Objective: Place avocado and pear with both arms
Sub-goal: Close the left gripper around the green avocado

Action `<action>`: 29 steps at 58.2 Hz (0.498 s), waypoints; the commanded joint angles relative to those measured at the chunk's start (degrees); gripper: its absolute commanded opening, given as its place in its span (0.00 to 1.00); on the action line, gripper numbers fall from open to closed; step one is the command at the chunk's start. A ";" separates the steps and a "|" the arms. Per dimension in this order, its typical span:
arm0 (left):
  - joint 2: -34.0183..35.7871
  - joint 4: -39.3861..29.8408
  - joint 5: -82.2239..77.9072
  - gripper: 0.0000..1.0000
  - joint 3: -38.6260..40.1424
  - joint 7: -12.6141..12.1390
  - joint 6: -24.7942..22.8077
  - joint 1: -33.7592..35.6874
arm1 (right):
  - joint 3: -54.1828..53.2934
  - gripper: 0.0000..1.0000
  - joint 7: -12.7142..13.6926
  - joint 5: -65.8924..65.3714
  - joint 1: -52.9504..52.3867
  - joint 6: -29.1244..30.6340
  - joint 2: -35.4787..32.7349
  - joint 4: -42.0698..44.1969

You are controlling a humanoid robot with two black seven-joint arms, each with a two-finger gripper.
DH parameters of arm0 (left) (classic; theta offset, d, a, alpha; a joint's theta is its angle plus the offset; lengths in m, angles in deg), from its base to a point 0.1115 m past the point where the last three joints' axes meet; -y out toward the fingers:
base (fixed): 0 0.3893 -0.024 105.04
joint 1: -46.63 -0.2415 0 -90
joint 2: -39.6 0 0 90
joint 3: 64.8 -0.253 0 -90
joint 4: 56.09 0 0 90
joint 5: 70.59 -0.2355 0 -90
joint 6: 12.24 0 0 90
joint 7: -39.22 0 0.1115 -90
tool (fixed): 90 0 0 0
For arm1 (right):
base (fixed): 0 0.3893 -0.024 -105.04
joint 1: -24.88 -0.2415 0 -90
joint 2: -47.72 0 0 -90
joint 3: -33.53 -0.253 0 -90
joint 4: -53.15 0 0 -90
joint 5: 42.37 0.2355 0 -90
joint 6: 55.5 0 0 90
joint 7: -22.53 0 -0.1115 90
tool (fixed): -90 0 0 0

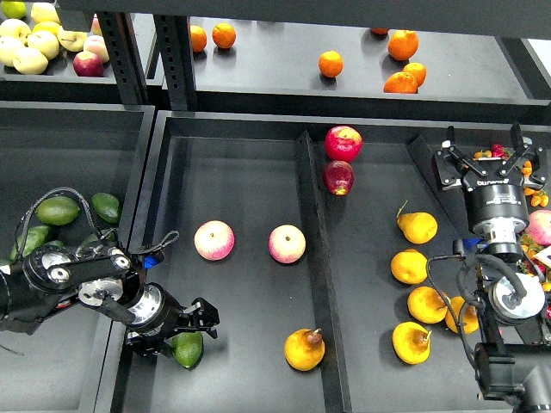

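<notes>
A dark green avocado (pixel 187 349) lies on the floor of the middle tray (pixel 250 181), near its front left corner. My left gripper (pixel 200 320) sits just above it and partly covers it; its fingers look spread and do not close on the fruit. An orange-yellow pear (pixel 304 348) with a brownish top lies in the same tray, to the right of the avocado. My right gripper (pixel 486 165) is open and empty, over the far right side, away from both fruits.
Two pink apples (pixel 214 239) lie mid-tray. Two red apples (pixel 343 143) and several more pears (pixel 417 227) lie right of the divider (pixel 312 241). More avocados (pixel 58 210) sit in the left bin. Oranges (pixel 331 64) and pale apples (pixel 29 60) are on the back shelf.
</notes>
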 commanded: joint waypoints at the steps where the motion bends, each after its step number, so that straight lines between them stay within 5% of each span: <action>1: -0.11 0.36 0.00 0.93 -0.01 0.00 -0.01 -0.24 | -0.08 0.99 0.00 0.00 0.00 0.00 0.00 -0.02; 29: -1.78 3.97 -0.08 0.75 0.34 0.00 -0.01 -1.29 | -0.17 0.99 -0.09 0.00 0.09 0.43 0.00 0.07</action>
